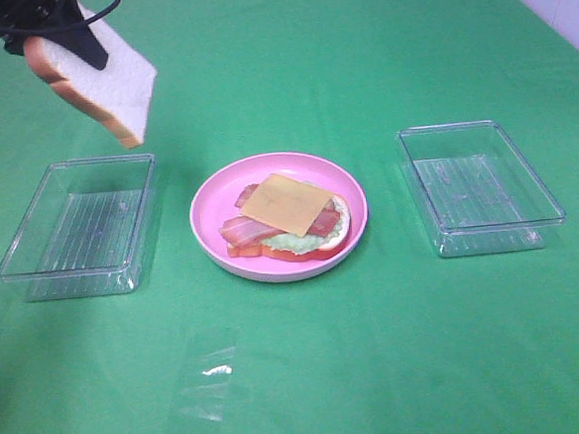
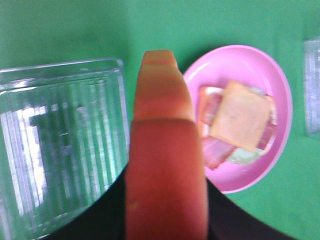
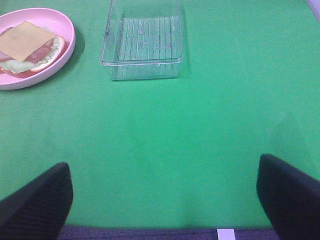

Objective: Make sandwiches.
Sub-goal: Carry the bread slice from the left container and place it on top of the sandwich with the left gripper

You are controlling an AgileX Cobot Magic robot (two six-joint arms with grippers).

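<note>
In the high exterior view the left gripper hangs in the far left corner above the green desk, clamped on a white bread slice with an orange-brown crust; the slice is tilted and held in the air, above and behind the left clear tray. Only this view shows the flat white face of the slice. The left wrist view shows the same slice edge-on, its crust filling the middle of the picture, with the gripper's dark body at either side of it near the base; the fingertips themselves are hidden behind the bread. Below it in that view lie the ribbed left tray and the round pink plate. On the plate, at the middle of the desk between the two trays, sits the open sandwich stack: a bottom bread slice, pale green lettuce, reddish bacon strips and a yellow cheese square on top. The right gripper is outside the high view; the right wrist view alone shows it, its two dark fingers spread wide with nothing between them, over bare desk, with the right clear tray and part of the plate farther off.
</note>
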